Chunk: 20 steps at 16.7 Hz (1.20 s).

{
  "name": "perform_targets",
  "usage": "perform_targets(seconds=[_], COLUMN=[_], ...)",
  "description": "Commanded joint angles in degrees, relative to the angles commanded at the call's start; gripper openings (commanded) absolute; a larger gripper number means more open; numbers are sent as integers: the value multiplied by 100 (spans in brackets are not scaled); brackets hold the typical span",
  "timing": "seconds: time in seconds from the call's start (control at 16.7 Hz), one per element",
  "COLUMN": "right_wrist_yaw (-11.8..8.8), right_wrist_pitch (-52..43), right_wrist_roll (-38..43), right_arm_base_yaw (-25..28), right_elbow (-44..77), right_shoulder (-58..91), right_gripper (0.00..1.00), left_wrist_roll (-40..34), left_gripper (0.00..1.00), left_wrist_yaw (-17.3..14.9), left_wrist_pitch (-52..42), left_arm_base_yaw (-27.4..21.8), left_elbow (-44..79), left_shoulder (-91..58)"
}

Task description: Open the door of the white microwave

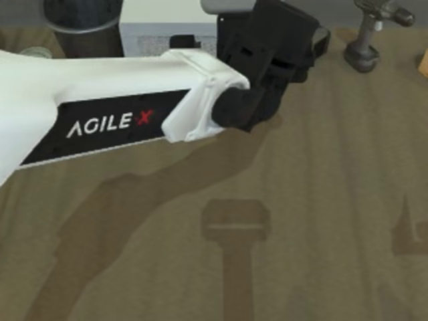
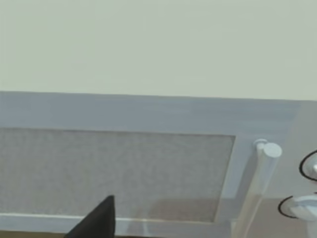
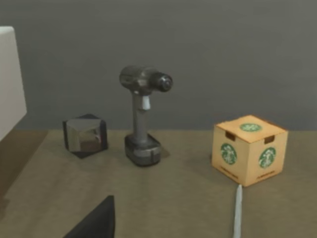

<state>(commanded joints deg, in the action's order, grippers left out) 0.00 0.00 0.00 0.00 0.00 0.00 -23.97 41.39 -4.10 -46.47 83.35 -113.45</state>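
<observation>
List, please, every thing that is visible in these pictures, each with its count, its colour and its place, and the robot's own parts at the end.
white microwave: one, white, far edge of the table.
door: one, white with grey mesh window, shut, on the microwave's front.
handle: one, pale bar, beside the door window.
knobs: two, silver, beyond the handle.
bin: one, dark, left of the microwave.
drill: one, grey, far right of the table.
cube: one, dark and shiny, beside the drill.
box: one, orange with green logos, right of the drill.
table: one, brown.
left gripper: one, black, at the microwave's front.
</observation>
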Motion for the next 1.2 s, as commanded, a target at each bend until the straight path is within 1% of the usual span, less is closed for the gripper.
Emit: perform_targets(seconds=[0.3,0.72,0.96,1.2], right_wrist_yaw=[0,0,0,0], right_wrist_pitch=[0,0,0,0], right_wrist_roll=[0,0,0,0], right_arm_base_yaw=[0,0,0,0], right_elbow=[0,0,0,0], right_shoulder=[0,0,0,0], right_gripper=[100,100,100,100], left_wrist_roll=[46,427,443,443], left_gripper=[100,100,100,70], left_wrist_yaw=[-54,-527,-549,-549], left_wrist_pitch=[43,414,428,428], left_arm_base_yaw=[65,604,628,628], left_elbow=[72,1121,1160,1160], left_shoulder=[-85,-1276,-1314,-1314])
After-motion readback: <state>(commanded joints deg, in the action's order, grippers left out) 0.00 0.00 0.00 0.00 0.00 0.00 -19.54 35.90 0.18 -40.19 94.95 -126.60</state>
